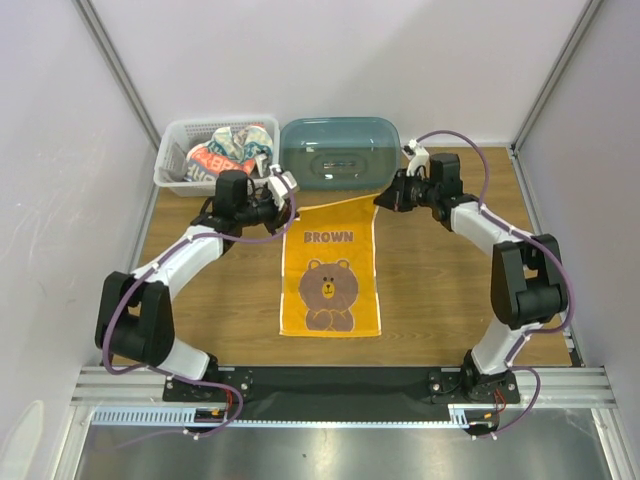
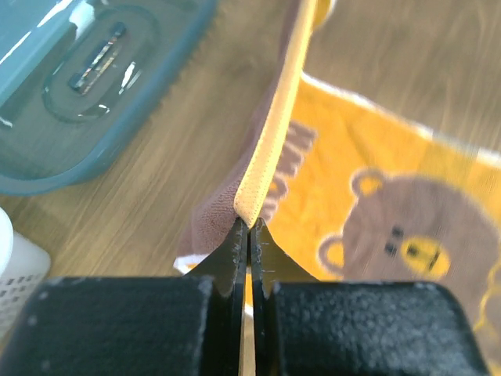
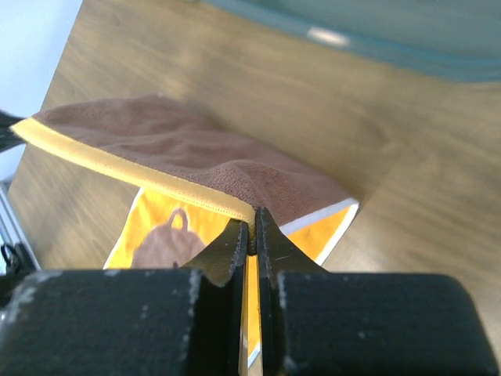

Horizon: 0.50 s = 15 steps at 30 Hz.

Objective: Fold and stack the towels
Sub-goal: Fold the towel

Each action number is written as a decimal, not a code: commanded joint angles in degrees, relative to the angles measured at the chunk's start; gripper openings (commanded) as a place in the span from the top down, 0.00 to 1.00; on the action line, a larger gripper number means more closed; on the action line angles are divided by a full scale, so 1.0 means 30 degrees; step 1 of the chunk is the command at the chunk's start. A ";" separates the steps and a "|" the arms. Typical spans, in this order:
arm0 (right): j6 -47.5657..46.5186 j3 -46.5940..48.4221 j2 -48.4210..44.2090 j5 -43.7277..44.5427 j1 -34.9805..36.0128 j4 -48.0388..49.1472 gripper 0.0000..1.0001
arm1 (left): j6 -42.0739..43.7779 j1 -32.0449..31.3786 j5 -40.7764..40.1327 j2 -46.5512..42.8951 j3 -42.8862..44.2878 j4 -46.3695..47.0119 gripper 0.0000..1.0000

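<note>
Left hand (image 2: 249,229): closest item in your left wrist cam. Jaws closed to a sliver, pinching the orange hem at the far-left corner of the orange-brown towel (image 1: 330,270).
Right hand (image 3: 252,225): closest item in your right wrist cam. Jaws equally narrow, clamped on the hem at the far-right corner of the same towel.
Orange-brown towel: centre of surface (image 1: 440,290), btwn your two arms. Near part lies flat, bear print and "BROWN" lettering up. Far edge is raised off the surface btwn the hands, w/ the brown back showing in both wrist cams.
Teal tub (image 1: 338,150): far centre, just beyond the towel's far edge.
White lattice basket (image 1: 172,168): far left, beside the tub. Holds the printed towel (image 1: 222,152), bunched up w/ other cloth. You can't tell what that other cloth is.
</note>
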 commanded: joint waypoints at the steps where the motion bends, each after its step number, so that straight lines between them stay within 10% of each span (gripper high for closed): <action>1: -0.0676 -0.0658 -0.1854 0.0167 -0.0100 0.0170 1.00 | 0.5737 0.0165 0.1030 -0.0886 0.0602 -0.2362 1.00; 8: -0.3576 -0.2739 -0.3174 0.0195 0.0807 0.1195 1.00 | 0.8993 0.0224 0.0036 0.1927 0.5112 -0.9712 1.00; 15: -0.4806 -0.4087 -0.4549 -0.0213 0.0984 0.1139 1.00 | 0.8056 0.0341 0.0356 -0.3134 -0.0302 -0.7131 1.00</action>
